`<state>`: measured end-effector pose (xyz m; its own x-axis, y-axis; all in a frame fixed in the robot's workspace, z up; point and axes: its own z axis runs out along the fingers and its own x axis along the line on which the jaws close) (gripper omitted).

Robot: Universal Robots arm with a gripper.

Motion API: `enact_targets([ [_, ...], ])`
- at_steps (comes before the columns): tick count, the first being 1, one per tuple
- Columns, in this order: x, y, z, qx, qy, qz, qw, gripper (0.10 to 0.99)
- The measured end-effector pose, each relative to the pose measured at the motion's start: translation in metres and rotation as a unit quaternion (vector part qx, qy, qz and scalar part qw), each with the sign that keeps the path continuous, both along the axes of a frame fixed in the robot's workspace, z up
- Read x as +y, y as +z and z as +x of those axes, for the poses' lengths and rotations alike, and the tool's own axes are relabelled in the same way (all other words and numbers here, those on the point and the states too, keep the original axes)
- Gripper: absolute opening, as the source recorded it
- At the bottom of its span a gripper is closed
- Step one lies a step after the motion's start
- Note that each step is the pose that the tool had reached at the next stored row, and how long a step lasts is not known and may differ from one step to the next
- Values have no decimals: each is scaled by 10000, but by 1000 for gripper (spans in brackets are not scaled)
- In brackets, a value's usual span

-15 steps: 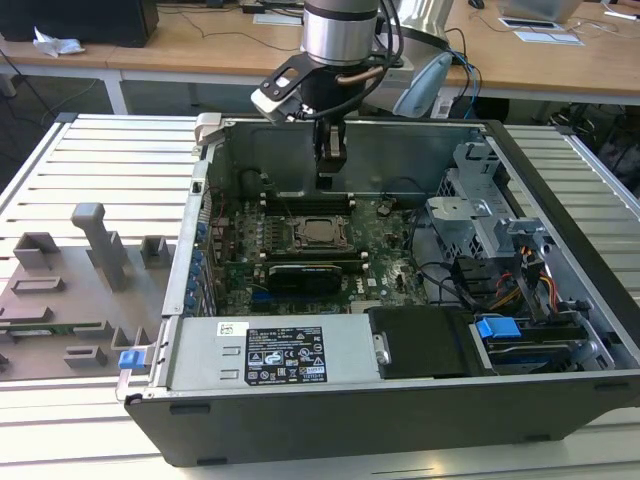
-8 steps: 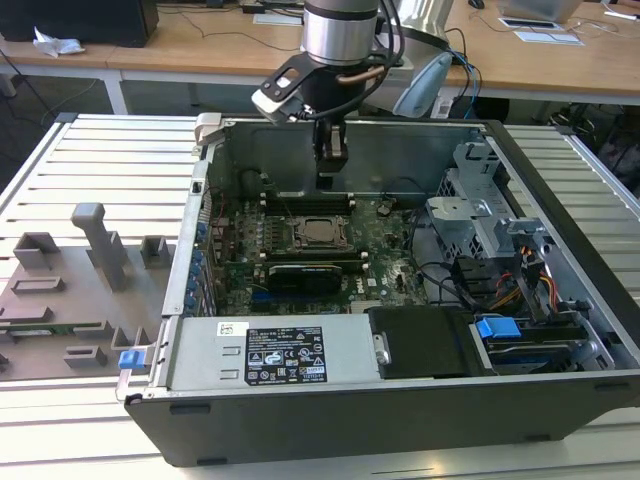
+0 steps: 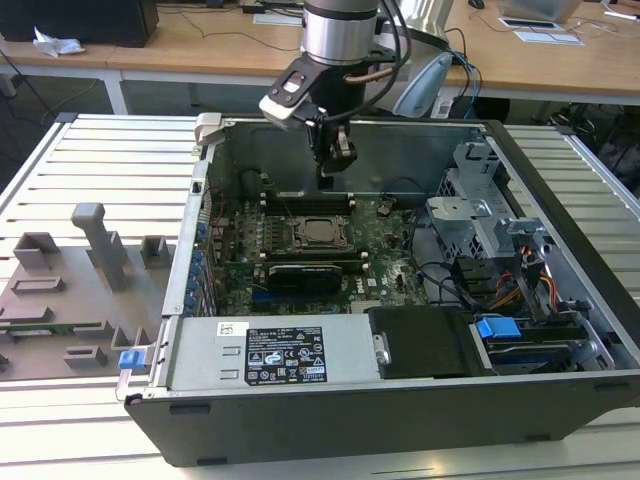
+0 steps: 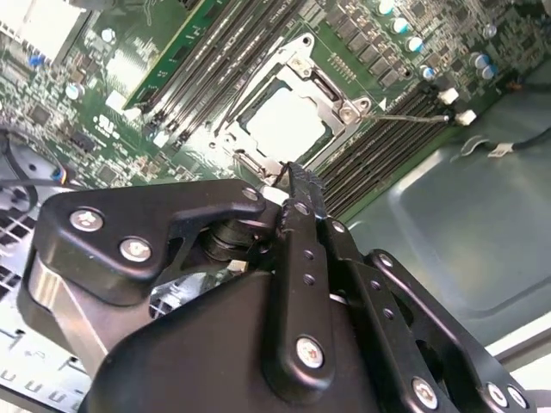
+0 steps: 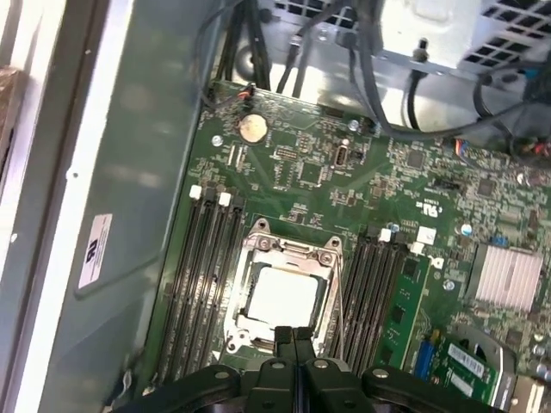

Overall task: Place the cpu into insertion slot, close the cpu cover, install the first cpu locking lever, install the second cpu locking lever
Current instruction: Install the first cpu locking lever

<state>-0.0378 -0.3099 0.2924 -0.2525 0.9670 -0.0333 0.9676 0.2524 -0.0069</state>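
The pincer (image 5: 294, 334) hangs closed, holding nothing, over the cpu (image 5: 282, 297), which sits framed by the lowered cover (image 5: 293, 252) on the motherboard (image 5: 301, 172).

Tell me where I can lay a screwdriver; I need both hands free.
Bare slatted table shows beyond the grey fixtures and, on the exterior view's right, beside the computer case. Crowded: the motherboard under the gripper and the cables near the drive cage.

I see the cpu (image 5: 280, 297), a flat silver-grey square, lying level inside the insertion slot (image 3: 300, 233) on the green board. The cpu cover (image 5: 290, 249), a thin silver frame, lies flat down around its edges.
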Motion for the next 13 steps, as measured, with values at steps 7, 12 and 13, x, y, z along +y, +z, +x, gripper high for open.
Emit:
enact_targets([
  [7,0,0,0,0,487,0,9988,106],
  [12,0,0,0,0,797,0,9968,106],
  [13,0,0,0,0,845,0,9964,106],
])
